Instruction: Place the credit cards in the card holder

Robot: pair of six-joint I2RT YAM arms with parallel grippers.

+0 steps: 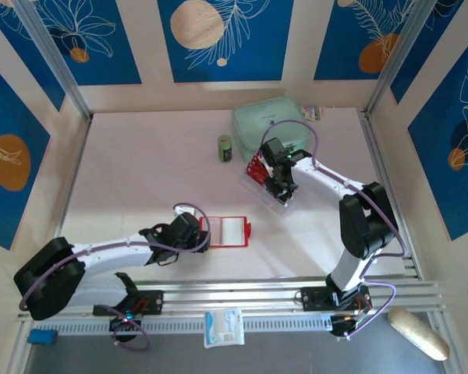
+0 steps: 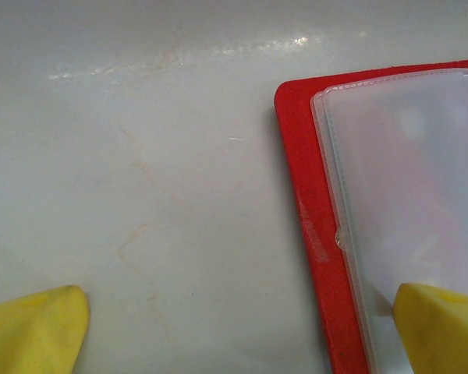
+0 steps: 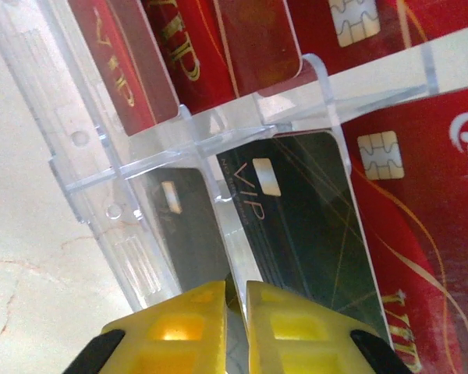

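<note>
On the pale worktop (image 1: 140,179), towards its front edge, the small red square fold-over card holder (image 1: 225,231) lies open with its pale clear pockets facing up. The left hand (image 1: 202,234) sits just beside it, yellow fingers (image 2: 31,331) spread wide, one tip over the holder's pocket. Further back and to the right, the thin red and black plastic credit cards (image 1: 257,167) stand in a clear plastic slotted tray (image 3: 93,183). The right hand (image 3: 235,300) is down at that tray, fingers pressed almost together at the near edges of two black cards (whether the thin slit pinches one, I cannot tell). A mint-green zip pouch (image 1: 267,121) and a small green can (image 1: 225,148) stand behind.
</note>
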